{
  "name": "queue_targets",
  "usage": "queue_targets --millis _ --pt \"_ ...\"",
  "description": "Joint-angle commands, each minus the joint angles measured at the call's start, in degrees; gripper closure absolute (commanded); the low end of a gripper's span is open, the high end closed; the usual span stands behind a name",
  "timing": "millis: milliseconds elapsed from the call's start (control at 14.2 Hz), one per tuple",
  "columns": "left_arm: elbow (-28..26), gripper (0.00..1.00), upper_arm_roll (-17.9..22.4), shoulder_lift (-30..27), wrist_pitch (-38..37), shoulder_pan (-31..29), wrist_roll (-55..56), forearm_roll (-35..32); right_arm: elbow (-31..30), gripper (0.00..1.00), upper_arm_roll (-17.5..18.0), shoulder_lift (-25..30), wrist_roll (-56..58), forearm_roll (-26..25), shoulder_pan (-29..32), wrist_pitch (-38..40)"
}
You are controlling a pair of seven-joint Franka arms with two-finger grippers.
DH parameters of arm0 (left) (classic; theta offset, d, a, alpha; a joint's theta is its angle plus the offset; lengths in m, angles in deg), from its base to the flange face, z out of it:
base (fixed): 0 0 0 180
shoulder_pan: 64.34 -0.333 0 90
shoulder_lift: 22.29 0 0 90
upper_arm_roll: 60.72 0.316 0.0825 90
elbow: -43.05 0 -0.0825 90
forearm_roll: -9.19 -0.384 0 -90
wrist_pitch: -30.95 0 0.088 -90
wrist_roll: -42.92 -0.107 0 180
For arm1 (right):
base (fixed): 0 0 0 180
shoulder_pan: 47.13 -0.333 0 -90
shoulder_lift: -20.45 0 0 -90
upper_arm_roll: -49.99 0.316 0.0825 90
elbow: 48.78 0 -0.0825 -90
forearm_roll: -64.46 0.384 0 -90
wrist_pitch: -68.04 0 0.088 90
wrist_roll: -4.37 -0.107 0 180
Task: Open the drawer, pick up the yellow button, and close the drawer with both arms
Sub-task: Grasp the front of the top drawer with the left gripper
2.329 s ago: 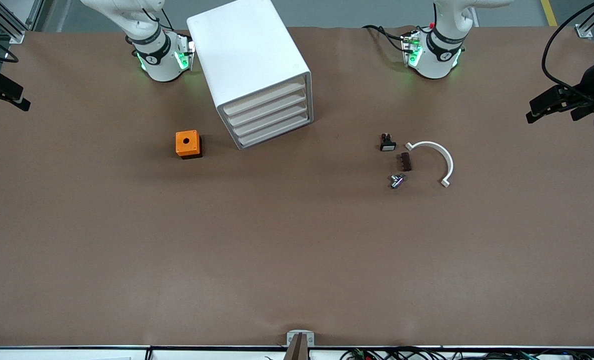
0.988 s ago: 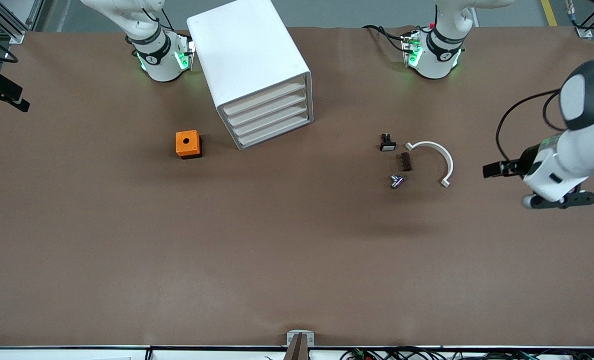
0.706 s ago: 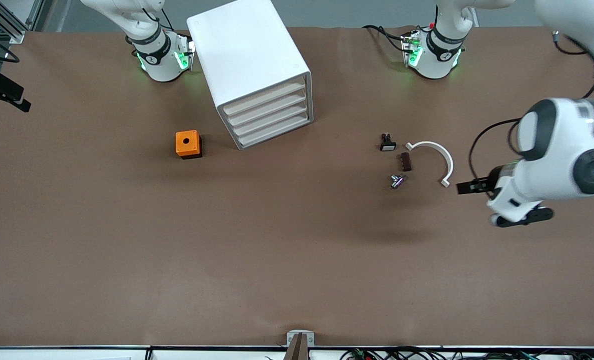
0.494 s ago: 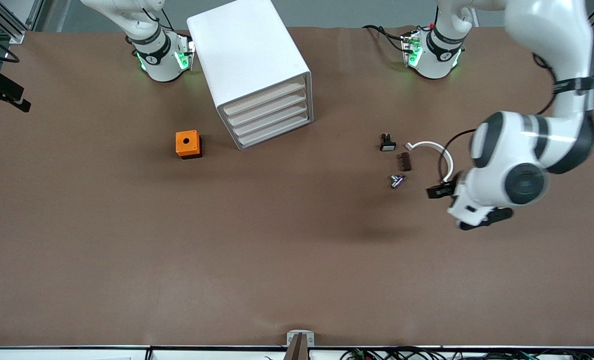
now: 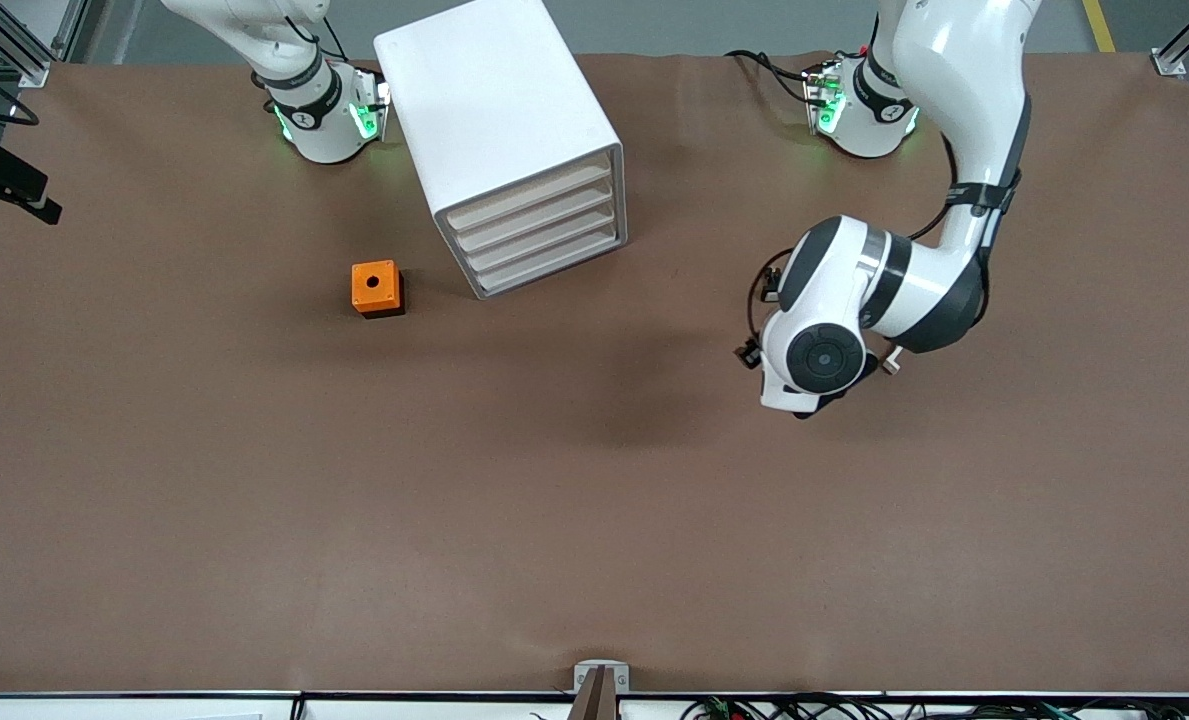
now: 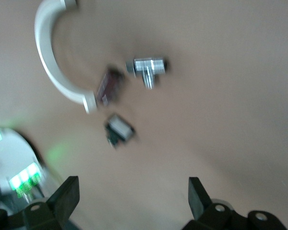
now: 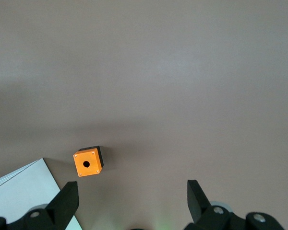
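Observation:
The white cabinet [image 5: 499, 120] stands near the robots' bases, and its corner shows in the right wrist view [image 7: 24, 191]. The drawer [image 5: 529, 195], the uppermost of four, is shut like the three below it. The button is in view in the left wrist view. The left arm's wrist [image 5: 819, 355] hangs over the small parts on the table and hides its gripper there. In the left wrist view the left gripper [image 6: 133, 201] is open and empty above the small parts. My right gripper [image 7: 133, 201] is open and empty, held high at the right arm's end of the table [image 5: 42, 205].
An orange cube with a hole [image 5: 376, 288] sits beside the cabinet toward the right arm's end [image 7: 88, 162]. Under the left arm lie a white curved piece [image 6: 50, 62], a metal fitting [image 6: 146, 69], a dark brown block [image 6: 108, 88] and a black-bodied white-capped button [image 6: 119, 129].
The left arm has swung in from its end of the table to over the small parts, toward the cabinet. The right arm has not moved. The drawers stay shut.

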Motion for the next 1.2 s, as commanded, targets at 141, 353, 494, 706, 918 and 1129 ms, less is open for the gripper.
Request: queue_targets --millis 141,353,494,706,918,1129 --pt "3.3 0.00 0.1 4.1 -2.4 -1.0 16.4 16.2 -0.2 0.00 0.0 0.8 -0.2 0.0 0.0 0.0" --pt "3.6 0.00 0.1 5.6 -2.4 -1.1 25.8 24.7 -0.2 0.00 -0.1 0.8 -0.2 0.0 0.0 -0.1" --pt "4.0 0.00 0.1 6.7 -4.4 -1.6 32.0 29.8 -0.2 0.00 -0.1 0.8 -0.2 0.0 0.0 0.0" --pt "4.1 0.00 0.0 7.7 -6.2 -1.4 42.5 35.6 -0.2 0.00 -0.1 0.8 -0.2 0.0 0.0 0.0" --pt "4.0 0.00 0.0 8.9 -8.7 -1.2 52.8 41.2 -0.2 0.00 -0.1 0.8 -0.2 0.0 0.0 0.0" --pt "3.9 0.00 -0.5 9.4 -9.2 -0.9 57.2 45.8 -0.3 0.00 -0.2 0.8 -0.2 0.0 0.1 0.0"
